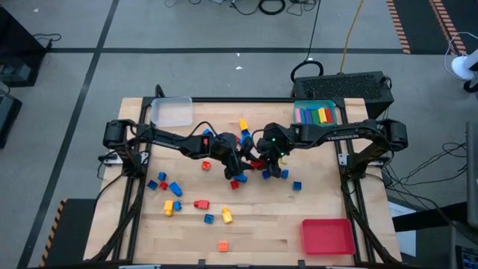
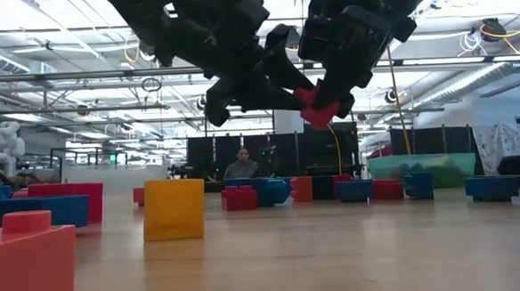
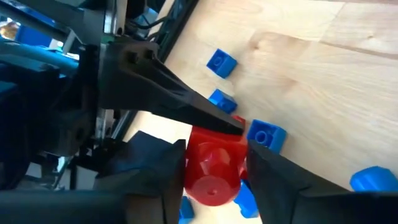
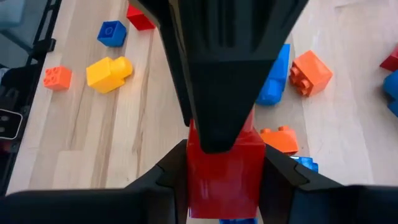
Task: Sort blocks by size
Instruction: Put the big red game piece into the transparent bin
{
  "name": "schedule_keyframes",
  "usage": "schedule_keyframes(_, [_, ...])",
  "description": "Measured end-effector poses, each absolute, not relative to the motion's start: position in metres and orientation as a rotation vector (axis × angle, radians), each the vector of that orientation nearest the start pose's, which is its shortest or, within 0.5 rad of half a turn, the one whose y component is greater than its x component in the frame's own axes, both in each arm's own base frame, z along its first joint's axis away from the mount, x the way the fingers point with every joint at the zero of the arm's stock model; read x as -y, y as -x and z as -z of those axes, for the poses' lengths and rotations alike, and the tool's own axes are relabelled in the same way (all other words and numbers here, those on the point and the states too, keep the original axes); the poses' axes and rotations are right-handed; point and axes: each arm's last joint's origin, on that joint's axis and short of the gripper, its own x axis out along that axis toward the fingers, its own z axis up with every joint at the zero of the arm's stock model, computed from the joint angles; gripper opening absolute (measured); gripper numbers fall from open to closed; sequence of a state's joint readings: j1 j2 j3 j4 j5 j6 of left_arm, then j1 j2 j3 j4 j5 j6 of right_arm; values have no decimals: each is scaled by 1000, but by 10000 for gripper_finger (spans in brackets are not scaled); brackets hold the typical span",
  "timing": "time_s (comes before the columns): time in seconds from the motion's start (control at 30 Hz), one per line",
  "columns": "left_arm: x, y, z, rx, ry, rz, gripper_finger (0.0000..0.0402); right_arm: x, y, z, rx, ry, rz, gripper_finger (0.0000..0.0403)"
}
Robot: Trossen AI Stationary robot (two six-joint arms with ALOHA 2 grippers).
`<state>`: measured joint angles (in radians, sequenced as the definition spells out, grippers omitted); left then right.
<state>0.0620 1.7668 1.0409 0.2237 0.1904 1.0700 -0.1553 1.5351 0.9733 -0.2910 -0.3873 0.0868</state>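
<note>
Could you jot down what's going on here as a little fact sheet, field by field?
Held item: red plastic toy brick, lifted above the table's middle
Right gripper: shut on the brick
Left gripper: fingers on either side of the same brick
Loose bricks: blue, yellow, orange and red, scattered on the wooden table
Trays: clear tray empty, teal tray with coloured bars, red tray empty

Light wooden counter [image 1: 314, 209]: small plastic blocks [image 1: 173, 188] scattered mid-surface, red rectangular tray [image 1: 327, 237] at one corner, clear tray [image 1: 172, 112] and teal tray [image 1: 317, 113] along the opposite edge.
</note>
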Motion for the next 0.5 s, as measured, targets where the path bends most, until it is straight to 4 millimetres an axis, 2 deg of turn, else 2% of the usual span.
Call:
schedule_keyframes(0.27, [-20, -377, -199, -439, -979, 301, 142, 39, -311, -217, -825, -331, -151, 142])
schedule_keyframes(0.5, [-29, -370, -218, -437, -871, 217, 126, 40, -312, -231, -757, -310, -93, 179])
